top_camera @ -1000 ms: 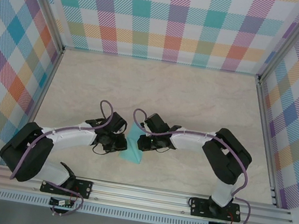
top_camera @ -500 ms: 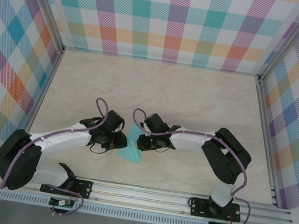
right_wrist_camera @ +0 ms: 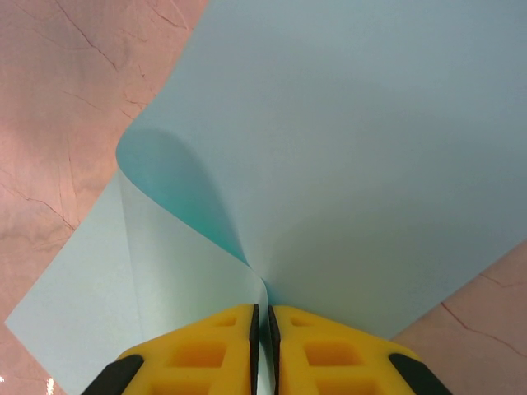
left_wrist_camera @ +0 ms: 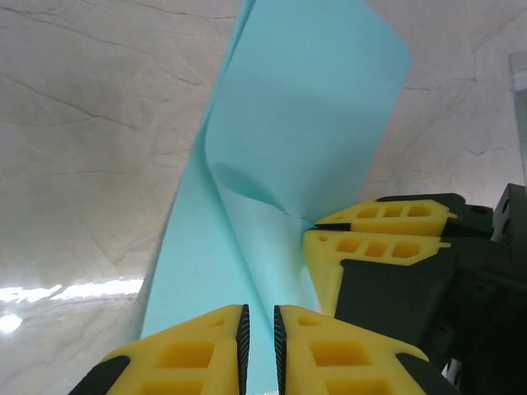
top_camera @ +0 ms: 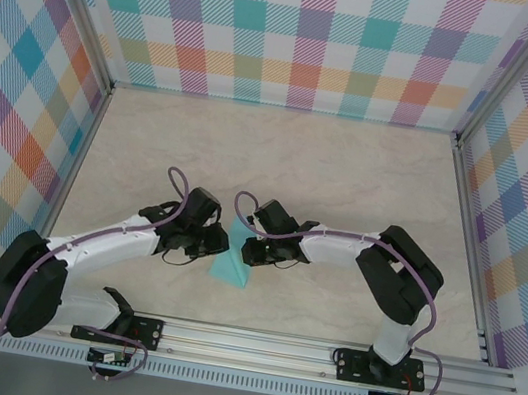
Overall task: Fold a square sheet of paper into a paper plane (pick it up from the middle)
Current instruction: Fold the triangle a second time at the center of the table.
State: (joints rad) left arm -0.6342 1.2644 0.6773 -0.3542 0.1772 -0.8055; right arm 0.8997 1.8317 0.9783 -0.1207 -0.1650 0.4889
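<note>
Teal sq paper sheet (top_camera: 230,269) (left_wrist_camera: 313,123) (right_wrist_camera: 370,164): plain, unmarked, folded, lying mostly flat with flap partly lifted, front-ctr of table (top_camera: 349,171).

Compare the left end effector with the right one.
The right end effector pinches the square sheet of paper tight; the left end effector shows a slightly wider gap, grip unclear. The left reaches the sheet from its left side, the right from its right. Both are yellow-fingered.
</note>
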